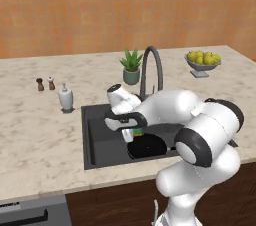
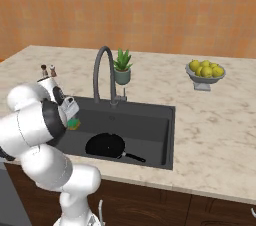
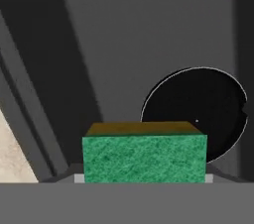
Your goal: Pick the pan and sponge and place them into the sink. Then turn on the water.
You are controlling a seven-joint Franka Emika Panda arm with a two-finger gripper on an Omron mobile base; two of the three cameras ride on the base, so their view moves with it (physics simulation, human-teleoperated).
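Broadly, the marble bench (image 2: 210,120) carries the sink (image 2: 165,135), a black basin with its gooseneck tap (image 2: 102,70) at the back rim. On the basin floor lies the pan (image 2: 105,146), its long handle running toward the front right corner in the right base view. The arm reaches forward and down over the basin's left part, wrist bent so that the hand (image 2: 71,115) points at the floor of the sink. The hand is closed on the sponge (image 3: 144,157), whose green face fills the bottom of the hand view with the yellow side behind it. Directly past the sponge along the hand's line lies bare basin floor, with the pan just off to one side, so a release probably drops the sponge beside the pan. The tap lever sits behind and to the right of the hand.
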